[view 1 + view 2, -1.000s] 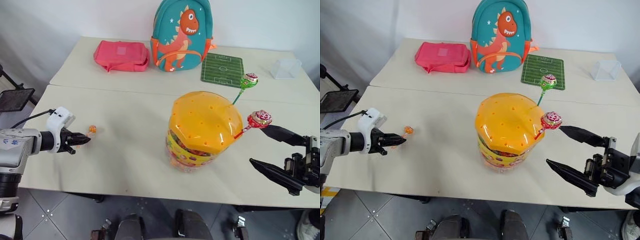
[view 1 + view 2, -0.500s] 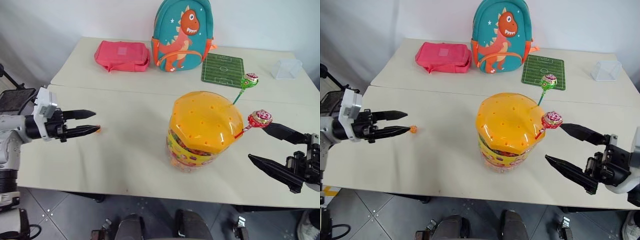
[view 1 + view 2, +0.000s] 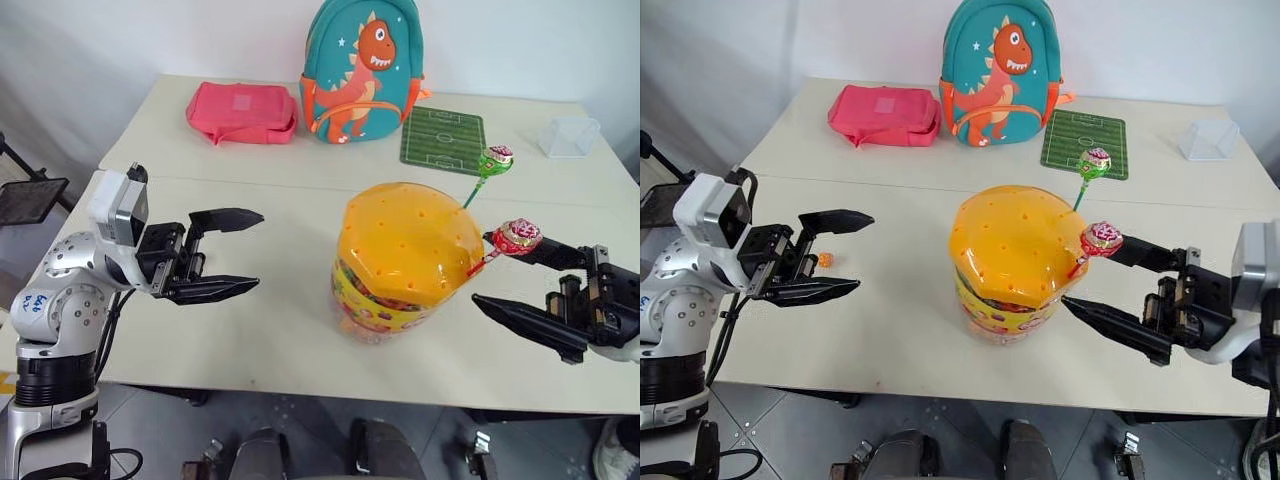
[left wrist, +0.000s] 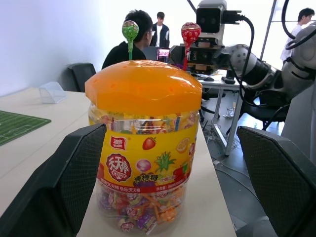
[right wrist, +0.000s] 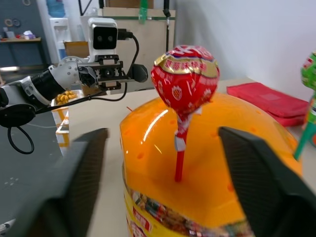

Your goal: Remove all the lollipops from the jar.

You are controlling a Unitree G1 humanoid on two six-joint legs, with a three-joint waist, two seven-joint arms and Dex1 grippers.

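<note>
Two lollipops stand in the orange domed lid of the jar (image 3: 405, 262), which sits on the near table (image 3: 270, 330) toward your right. The red lollipop (image 3: 517, 237) leans out of the lid on its right side on an orange-red stick; the green lollipop (image 3: 495, 159) rises farther back on a green stick, also tilted to the right. A third, small and orange-pink (image 3: 824, 260), lies flat on the table well to the left of the jar, apart from it.

Your right claw (image 3: 520, 280) points at the jar from the right with its fingers spread — one finger reaches just behind the red lollipop's head, the other lies lower, near the jar's wall, so the candy and its stick sit between them. You cannot tell from these views whether either finger touches it. In the right wrist view the red head (image 5: 184, 79) stands between the two fingers, untouched on both sides.

Your left claw (image 3: 240, 250) hangs above the table left of the jar, aimed toward it, fingers wide apart and holding nothing.

On the far table sit a pink pouch (image 3: 241, 110), a dinosaur backpack (image 3: 362, 70), a green football-pitch mat (image 3: 444, 139) and a clear box (image 3: 568, 135).
</note>
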